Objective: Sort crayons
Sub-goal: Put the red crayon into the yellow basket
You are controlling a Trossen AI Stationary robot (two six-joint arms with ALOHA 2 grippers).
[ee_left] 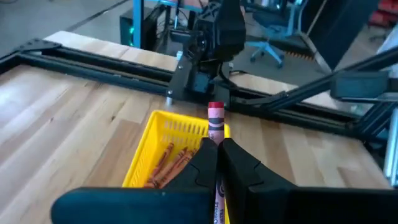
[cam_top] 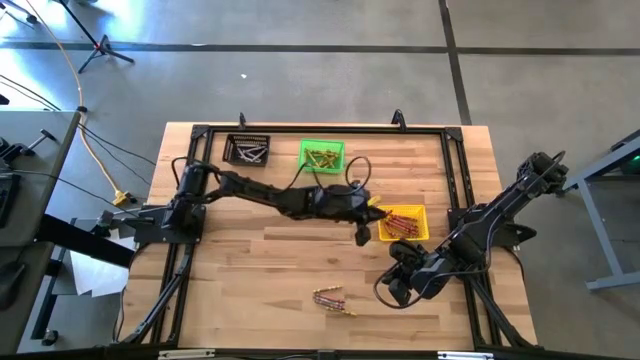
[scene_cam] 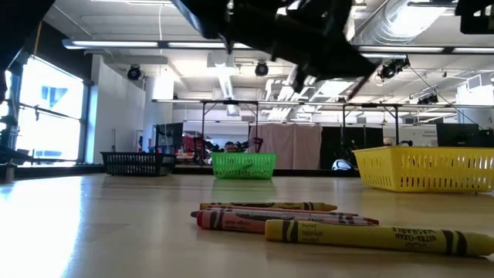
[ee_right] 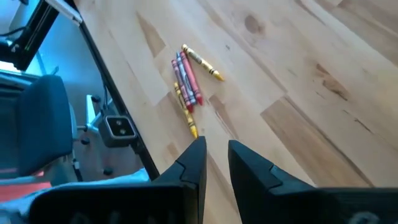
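Observation:
My left gripper [ee_left: 217,144] reaches across the table's middle [cam_top: 366,218] and is shut on a red crayon [ee_left: 215,117] at the left rim of the yellow bin [ee_left: 163,148], which holds several reddish crayons. A few loose crayons [cam_top: 330,298], red and yellow, lie flat on the table near its front edge [ee_right: 186,81]. My right gripper [ee_right: 216,144] hovers to their right [cam_top: 402,288], its fingers a little apart with nothing between them. The green bin [cam_top: 322,155] holds yellow-gold crayons and the black bin [cam_top: 248,150] greyish ones. My left gripper pinches the red crayon between its two fingers, with the crayon lying along them. The crayon's wrapped end [ee_left: 215,118] sticks out past the fingertips. The fingers come from the table's left, slanting slightly down. The crayon is lifted clear, over the yellow bin's edge.
A black frame [cam_top: 455,170] runs around the work area. The right arm's base [ee_left: 208,56] stands beyond the yellow bin. In the low view the loose crayons [scene_cam: 309,220] lie in front, with the three bins [scene_cam: 243,164] in a row behind them.

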